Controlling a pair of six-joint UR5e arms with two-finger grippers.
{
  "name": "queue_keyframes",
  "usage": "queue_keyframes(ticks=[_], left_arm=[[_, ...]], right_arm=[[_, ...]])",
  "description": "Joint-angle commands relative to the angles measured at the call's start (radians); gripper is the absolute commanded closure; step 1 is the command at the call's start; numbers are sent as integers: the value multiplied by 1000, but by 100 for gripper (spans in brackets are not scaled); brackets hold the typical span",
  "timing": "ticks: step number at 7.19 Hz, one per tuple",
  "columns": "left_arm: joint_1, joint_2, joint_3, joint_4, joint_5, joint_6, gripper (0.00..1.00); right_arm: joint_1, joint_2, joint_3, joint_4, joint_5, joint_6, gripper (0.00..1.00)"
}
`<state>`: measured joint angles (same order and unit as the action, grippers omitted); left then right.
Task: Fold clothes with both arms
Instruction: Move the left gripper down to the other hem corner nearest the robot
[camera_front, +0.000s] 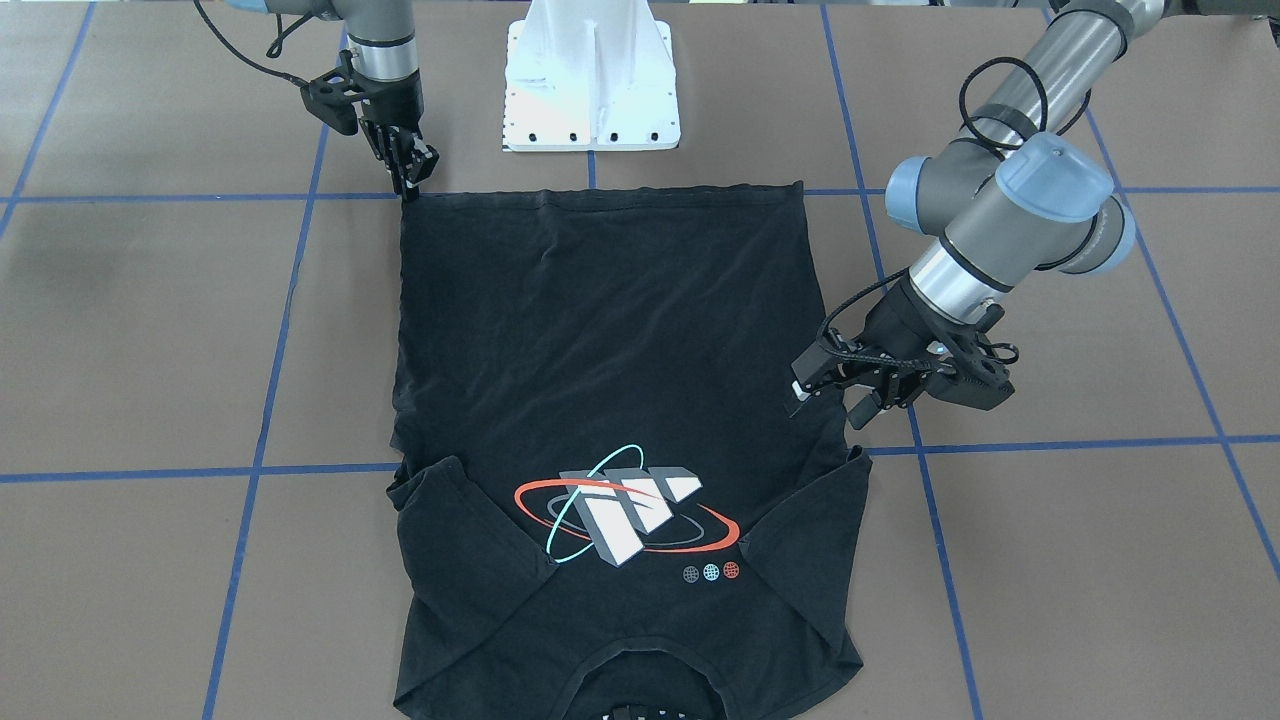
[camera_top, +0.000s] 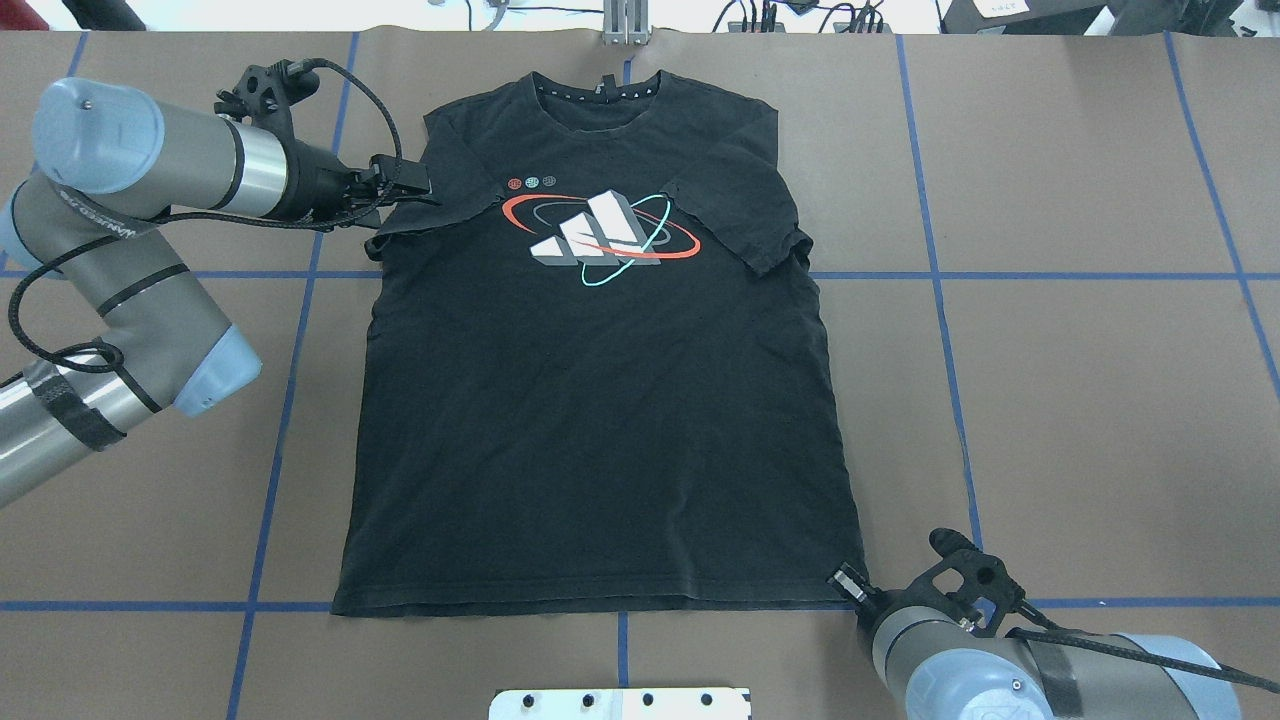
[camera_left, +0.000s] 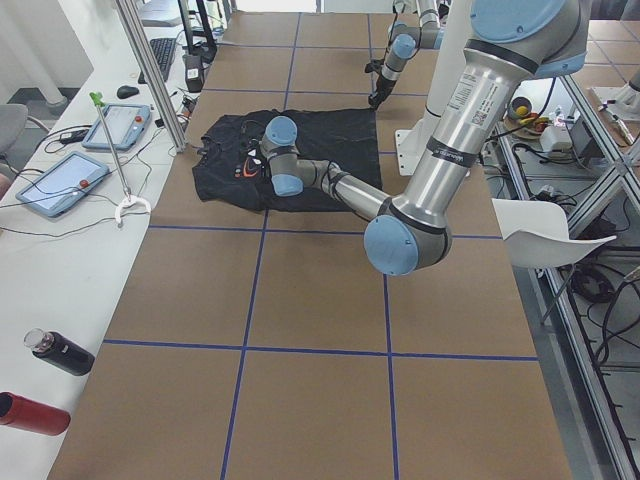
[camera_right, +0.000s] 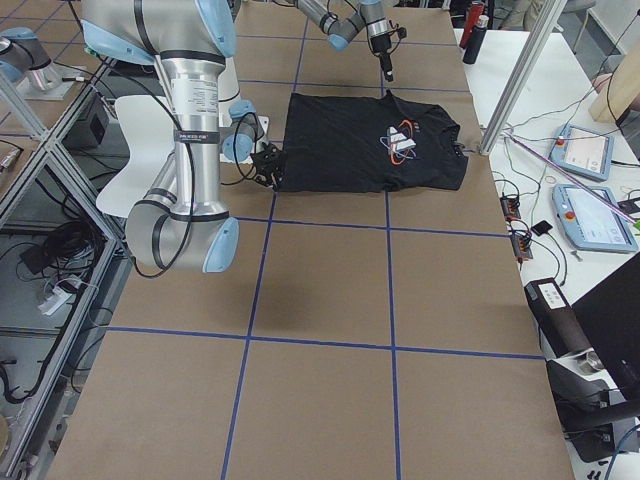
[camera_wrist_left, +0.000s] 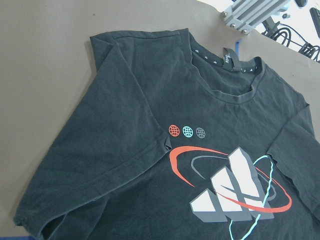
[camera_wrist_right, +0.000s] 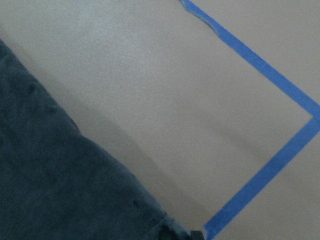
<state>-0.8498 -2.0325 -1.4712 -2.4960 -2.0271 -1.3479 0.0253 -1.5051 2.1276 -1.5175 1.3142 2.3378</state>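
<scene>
Table (camera_top: 1080, 400) brown, blue tape grid (camera_top: 1000, 274), T-shirt (camera_top: 600, 430) flat

black t-shirt (camera_left: 320, 135) flat on table (camera_left: 320, 300); near left arm (camera_left: 455, 120) over it, far right arm (camera_left: 390, 68) at far edge.

I am working in a robotics lab, where my two grey metal jointed arms (camera_front: 1000, 230) are hanging over a brown table (camera_front: 1100, 560) gridded with blue tape lines (camera_front: 130, 474) beside a white pedestal base (camera_front: 592, 80), while silver aluminium frame posts (camera_left: 150, 70) and grey touchscreen teach pendants (camera_left: 60, 185) are sitting along a white side bench (camera_left: 60, 290).
</scene>
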Motion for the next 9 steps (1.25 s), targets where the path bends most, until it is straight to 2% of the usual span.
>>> queue_keyframes(ticks=[1,3,4,5,6,7,8,9], left_arm=[[2,1,-11,-1,-2,-8,3],[46,14,-68,8,-9,-22,3],[98,91,-175,8,-1,-96,1],[159,182,-289,9,52,-169,1],[263,295,-393,9,162,-206,1],[300,380,-470,12,172,-239,1],[352,424,-498,14,182,-328,1],[398,425,-526,101,192,-388,1]], right_arm=[[24,-24,35,-1,5,-41,100],[13,-58,55,-3,2,-43,100],[-14,-87,67,-1,0,-41,100],[-37,-89,72,-1,-1,-38,100],[-54,-93,95,-3,-1,-35,100],[-67,-105,129,-21,0,-31,100],[-77,-113,152,-53,0,-29,100],[-81,-115,153,-55,0,-28,100]])
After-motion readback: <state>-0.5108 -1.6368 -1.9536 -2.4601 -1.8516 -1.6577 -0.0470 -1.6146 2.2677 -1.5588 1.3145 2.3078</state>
